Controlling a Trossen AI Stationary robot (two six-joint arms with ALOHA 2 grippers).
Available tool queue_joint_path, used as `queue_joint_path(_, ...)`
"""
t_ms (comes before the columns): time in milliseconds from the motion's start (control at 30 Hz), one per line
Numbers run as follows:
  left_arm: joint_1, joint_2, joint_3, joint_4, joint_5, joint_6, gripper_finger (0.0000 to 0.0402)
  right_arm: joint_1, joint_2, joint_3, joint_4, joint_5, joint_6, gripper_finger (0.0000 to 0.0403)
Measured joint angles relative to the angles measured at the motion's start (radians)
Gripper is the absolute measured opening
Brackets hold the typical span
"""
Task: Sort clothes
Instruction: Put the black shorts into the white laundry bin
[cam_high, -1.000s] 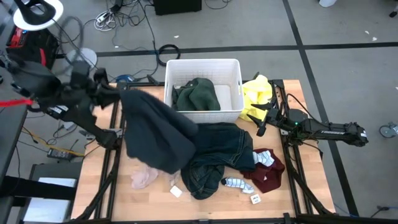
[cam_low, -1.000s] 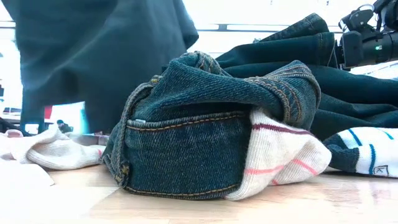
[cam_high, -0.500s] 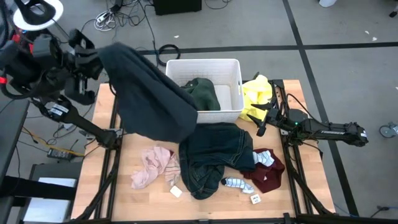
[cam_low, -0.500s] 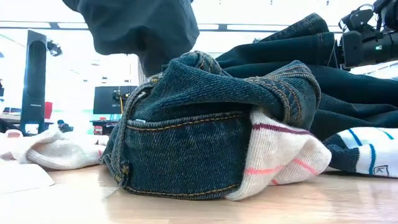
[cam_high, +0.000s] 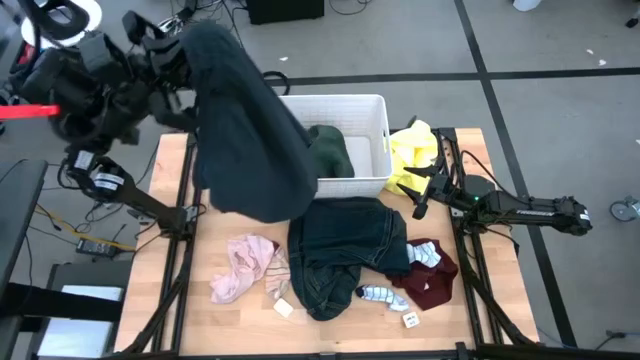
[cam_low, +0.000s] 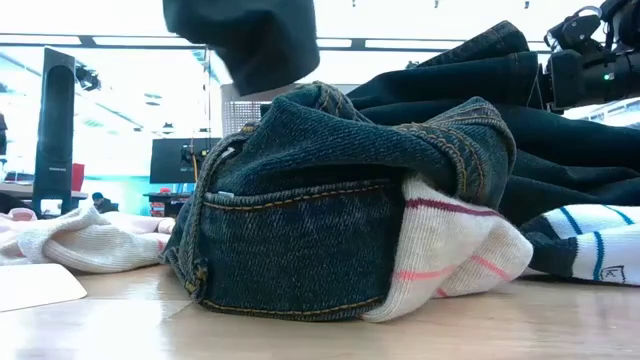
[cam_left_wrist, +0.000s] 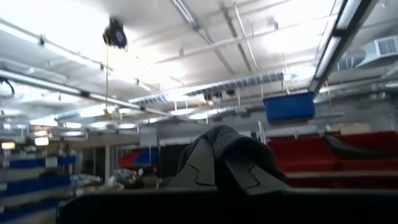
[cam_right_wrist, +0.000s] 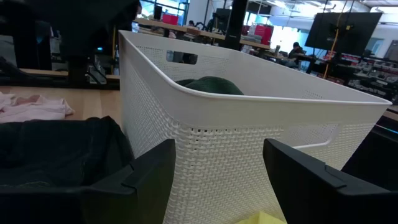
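My left gripper (cam_high: 182, 58), raised high over the table's far left, is shut on a dark navy garment (cam_high: 245, 140). The garment hangs down beside the white bin (cam_high: 375, 110); its lower end (cam_low: 255, 40) is above the jeans (cam_low: 330, 220). A dark green garment (cam_high: 325, 150) lies in the bin. On the table lie a yellow garment (cam_high: 410, 150), the jeans (cam_high: 345, 245), a pink garment (cam_high: 245, 268), a maroon garment (cam_high: 432, 285) and striped socks (cam_high: 380, 293). My right gripper (cam_right_wrist: 217, 180) rests open, level, just right of the bin. My left gripper pinches a bunched part of the navy garment's upper end (cam_left_wrist: 227, 146) between its two fingers (cam_left_wrist: 202, 168). The fingers slant upward, toward the ceiling. The cloth bulges out past the fingertips, and the rest hangs slack below the gripper, clear of the table.
The bin's near wall (cam_right_wrist: 249, 137) stands right in front of my right gripper. A small white tag (cam_high: 283, 308) and another (cam_high: 410, 319) lie near the front edge. Bare wood (cam_high: 180, 310) shows at the near left. Cables lie on the floor beyond the table.
My left gripper has risen and gone toward the far edge, tipping its fingers from downward to upward. The navy garment has come up with it, off the table's left part, and now hangs higher and closer to the bin. The pink garment beneath has been uncovered.
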Motion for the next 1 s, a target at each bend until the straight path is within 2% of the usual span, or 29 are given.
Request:
queue_joint_path(133,0.087,0.087,0.071,0.064,0.093,0.0,0.0,0.0,0.0,0.0,0.0,0.0,0.0,0.0245)
queue_joint_path(300,0.18,0.154,0.057,0.252,0.186,0.0,0.0,0.0,0.0,0.0,0.0,0.0,0.0,0.0245)
queue_joint_path(500,0.283,0.223,0.057,0.318,0.272,-0.011,0.0,0.0,0.0,0.0,0.0,0.0,0.0,0.0245)
queue_joint_path(667,0.359,0.268,0.057,0.24,0.285,-0.011,0.0,0.0,0.0,0.0,0.0,0.0,0.0,0.0245)
queue_joint_path(1000,0.49,0.338,0.057,-0.054,0.339,-0.012,0.0,0.0,0.0,0.0,0.0,0.0,0.0,0.0245)
